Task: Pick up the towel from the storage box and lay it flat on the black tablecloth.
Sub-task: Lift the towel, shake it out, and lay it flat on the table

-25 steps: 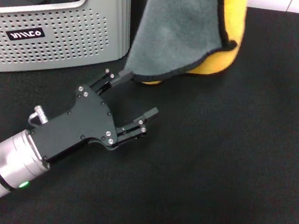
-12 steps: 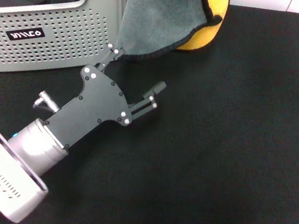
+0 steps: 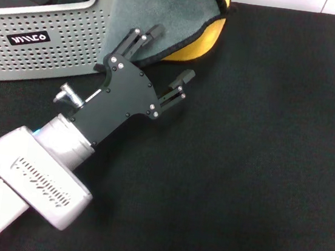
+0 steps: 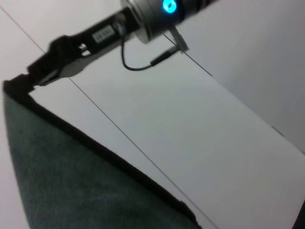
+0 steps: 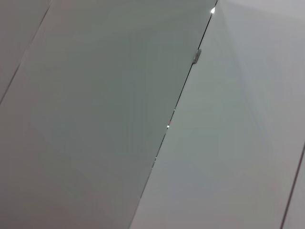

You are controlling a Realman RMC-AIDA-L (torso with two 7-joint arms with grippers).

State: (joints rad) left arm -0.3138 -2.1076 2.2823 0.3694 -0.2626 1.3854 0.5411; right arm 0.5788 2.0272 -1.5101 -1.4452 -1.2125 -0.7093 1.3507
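Halfway: towel (image 3: 163, 12) out of storage box (image 3: 56, 38), hanging (grey face forward) beside spread fingers of left gripper (image 3: 167, 55); laying flat on black tablecloth (image 3: 261, 161) remains.

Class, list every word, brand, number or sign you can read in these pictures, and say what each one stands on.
White logo on the black label of the box: stylised letters, not surely readable.
Raised marking on the left arm's grey housing: too blurred to read.
Small label on the other arm in the left wrist view: too small to read.

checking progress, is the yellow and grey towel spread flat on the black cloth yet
No: the yellow and grey towel hangs from a corner above the black tablecloth.
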